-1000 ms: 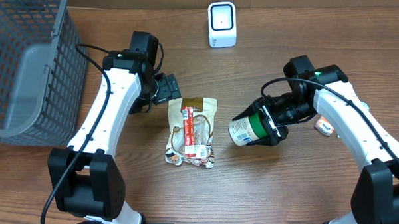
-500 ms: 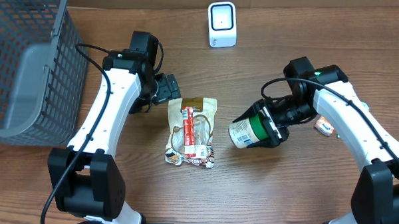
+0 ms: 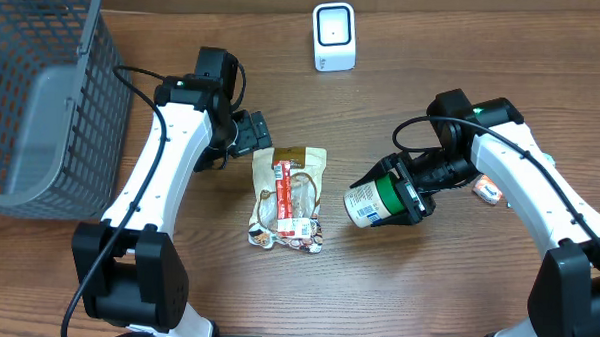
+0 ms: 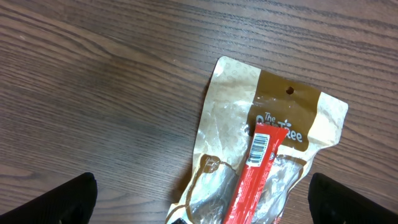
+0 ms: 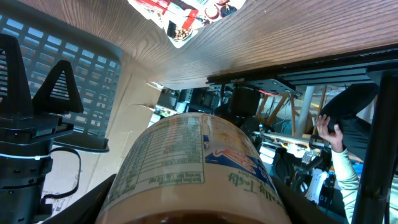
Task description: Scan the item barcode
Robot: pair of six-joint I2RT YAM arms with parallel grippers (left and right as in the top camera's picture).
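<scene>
- Overhead: your right gripper [image 3: 404, 189] is clenched on the green-labelled can [image 3: 372, 201]. The can lies sideways between the jaws, its free end pointing away from them toward the snack pouch [image 3: 289, 198].
- The white scanner [image 3: 334, 37] stands well apart from those jaws, near the far table edge.
- Your left gripper [image 3: 253, 134] has its jaws released and grasps nothing. The pouch's top edge is just beside them, and the grey basket [image 3: 43, 89] sits behind that arm.
- Left wrist: both dark fingertips [image 4: 68, 202] show at the lower corners, spread wide. The pouch lies flat on the wood ahead of and between them, with a red bar [image 4: 258, 168] carrying a barcode on top.
- Right wrist: the can fills the space between the jaws, its printed nutrition panel facing you. Beyond it you see the pouch's edge and the basket.
</scene>
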